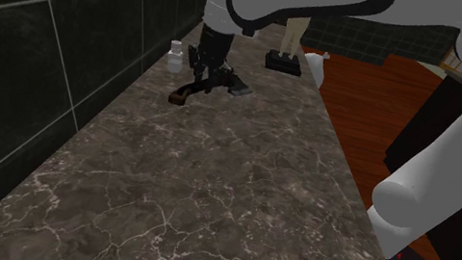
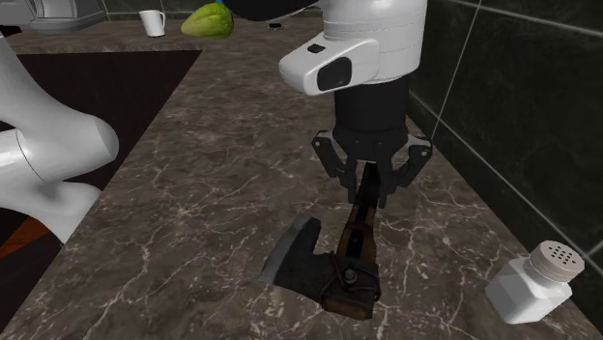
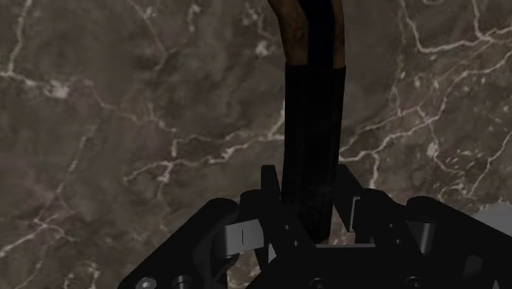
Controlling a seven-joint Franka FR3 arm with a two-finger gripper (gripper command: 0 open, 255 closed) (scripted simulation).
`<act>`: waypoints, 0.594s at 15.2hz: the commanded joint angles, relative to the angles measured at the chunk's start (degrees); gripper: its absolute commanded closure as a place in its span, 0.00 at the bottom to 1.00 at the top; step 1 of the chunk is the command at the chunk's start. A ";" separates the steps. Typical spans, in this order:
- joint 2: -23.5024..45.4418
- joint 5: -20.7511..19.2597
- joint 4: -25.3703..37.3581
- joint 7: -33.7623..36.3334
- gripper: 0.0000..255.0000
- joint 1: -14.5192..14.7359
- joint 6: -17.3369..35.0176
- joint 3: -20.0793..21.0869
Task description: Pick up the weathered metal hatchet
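The hatchet [image 2: 350, 273] lies on the dark marble counter [image 2: 193, 193]. It has a brown worn handle and a dark head [image 2: 290, 256] that points to the second exterior view's left. My black gripper [image 2: 367, 189] comes straight down on the handle, its fingers standing apart on either side with a gap still showing. In the shoulder view the gripper [image 1: 207, 75] stands over the middle of the hatchet [image 1: 183, 92], with the head [image 1: 238, 85] to its right. In the wrist view the brown handle [image 3: 308, 29] runs on past the black fingers [image 3: 313, 148].
A white shaker [image 2: 531, 286] stands by the black tiled wall [image 1: 30, 40], close to the hatchet's head end. Farther along the counter are a white mug [image 2: 152, 21], a green object [image 2: 210, 19] and a dark block [image 1: 283, 62]. The counter's open edge drops to a wooden floor [image 1: 373, 91].
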 commanded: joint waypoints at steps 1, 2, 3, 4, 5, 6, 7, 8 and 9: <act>-0.47 0.34 1.06 -0.20 1.00 -0.03 -1.42 -0.07; -0.54 0.39 1.78 -0.24 1.00 -0.05 -2.18 -0.09; -0.59 0.42 2.51 -0.27 1.00 -0.06 -2.95 -0.11; -0.62 0.45 3.25 -0.29 1.00 -0.07 -3.72 -0.12; -0.63 0.45 4.01 -0.31 1.00 -0.08 -4.48 -0.13; -0.63 0.45 4.78 -0.31 1.00 -0.09 -5.25 -0.14; -0.61 0.44 5.57 -0.31 1.00 -0.09 -6.03 -0.14; -0.57 0.41 6.37 -0.30 1.00 -0.09 -6.80 -0.14; -0.51 0.37 7.19 -0.28 1.00 -0.09 -7.58 -0.13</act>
